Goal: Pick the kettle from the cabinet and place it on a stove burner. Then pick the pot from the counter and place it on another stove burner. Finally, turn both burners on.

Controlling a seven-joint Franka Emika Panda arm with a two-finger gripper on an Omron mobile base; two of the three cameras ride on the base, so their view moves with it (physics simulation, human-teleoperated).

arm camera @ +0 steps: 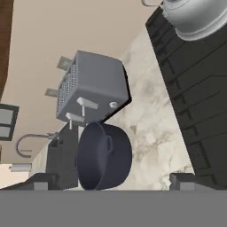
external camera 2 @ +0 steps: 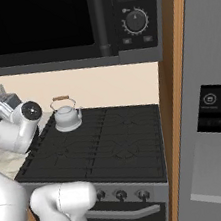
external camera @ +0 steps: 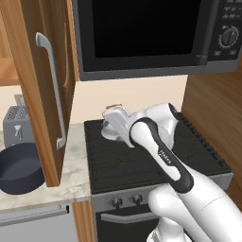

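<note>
While the end effector (arm camera: 110, 181) hangs wide open and empty, its two fingertips frame the pot (arm camera: 104, 156) lying just ahead on the table (arm camera: 150, 128). Behind the pot sits a grey toaster (arm camera: 91, 87), close enough that a careless descent might knock it. Farther off, the kettle (external camera 2: 67, 115) already rests on a rear burner of the stove (external camera 2: 113, 145). I judge the pot's width the main risk: a grasp on its rim could slip, or the open cabinet door (external camera: 45, 90) could catch the arm as it swings.

Black microwave (external camera: 146, 35) above, cream wall (external camera 2: 118, 83)
</note>
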